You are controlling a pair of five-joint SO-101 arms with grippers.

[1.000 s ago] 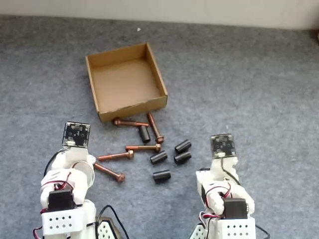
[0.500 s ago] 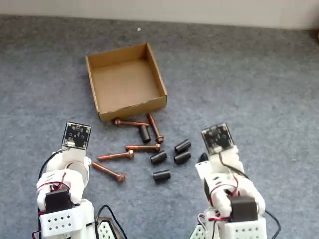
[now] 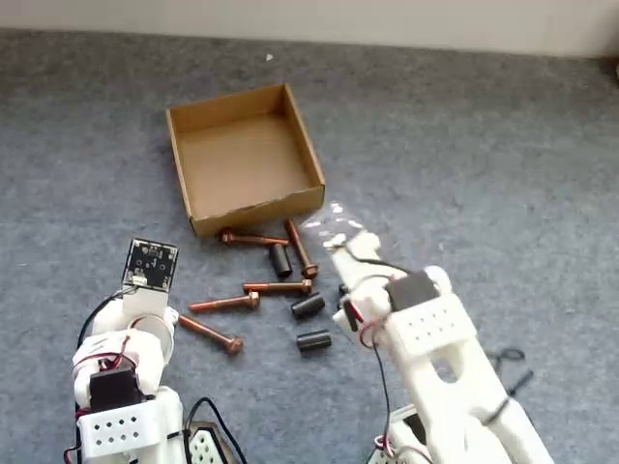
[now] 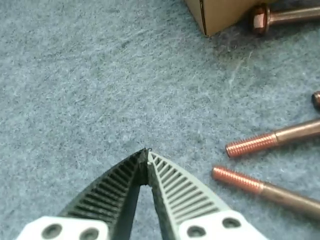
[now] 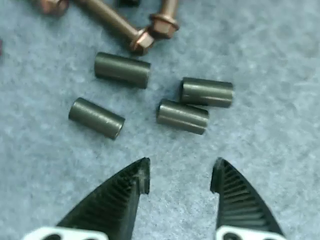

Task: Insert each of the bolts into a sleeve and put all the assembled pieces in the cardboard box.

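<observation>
My right gripper (image 5: 180, 172) wide over the sleeves (image 5: 182, 116), left gripper (image 4: 148, 152) closed near the bolts (image 4: 280, 136), box (image 3: 256, 211) empty: two sleeves lie just beside each other, so I may nudge one rolling or pinch both.

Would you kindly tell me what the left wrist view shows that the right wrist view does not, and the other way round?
Left wrist view, not the right: the shut left gripper, a corner of the cardboard box, and the threaded tips of two bolts. Right wrist view, not the left: the open right gripper facing four dark sleeves, each lying loose without a bolt in it. Both: flanged copper bolt heads and the grey carpet.
</observation>
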